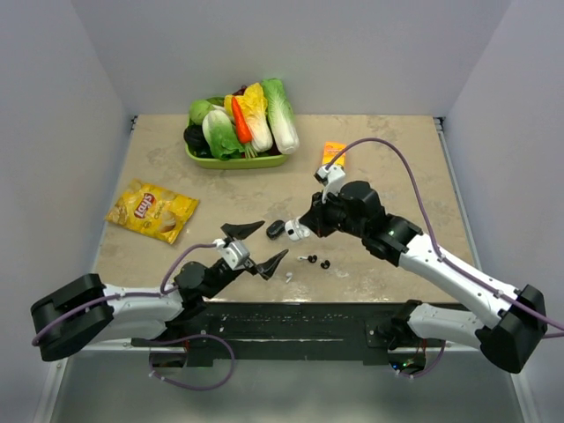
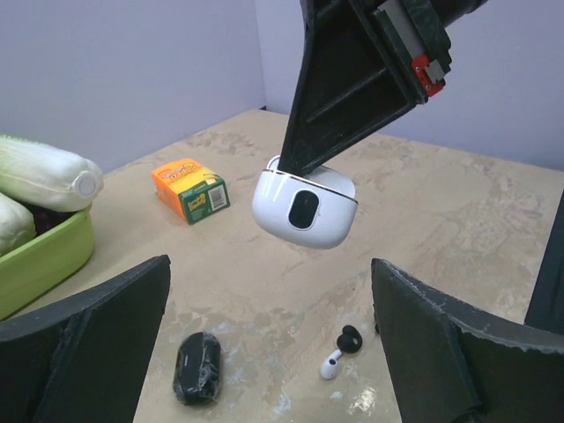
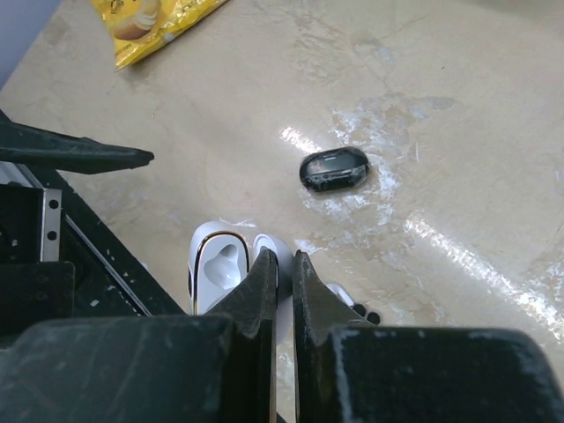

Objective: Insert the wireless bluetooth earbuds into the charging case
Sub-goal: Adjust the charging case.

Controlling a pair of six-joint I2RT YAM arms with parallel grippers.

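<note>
The white charging case (image 1: 298, 233) hangs open above the table, its lid pinched in my shut right gripper (image 1: 301, 231). In the right wrist view the gripper (image 3: 284, 264) grips the lid and the case body (image 3: 216, 269) shows an empty earbud cavity. The left wrist view shows the case (image 2: 304, 207) from the front. A white earbud with a black tip (image 2: 339, 352) lies on the table below it, also visible from the top (image 1: 308, 259), with a small black piece (image 1: 325, 263) beside it. My left gripper (image 1: 270, 241) is open and empty, its fingers (image 2: 79, 352) spread wide just short of the earbud.
A black wrapped pod (image 1: 275, 229) lies left of the case, also in the left wrist view (image 2: 197, 368) but right of it in the right wrist view (image 3: 333, 169). A small white piece (image 1: 288, 277) lies near the front edge. A green tray of vegetables (image 1: 236, 159), an orange box (image 1: 333, 153) and a chips bag (image 1: 150, 210) sit further back.
</note>
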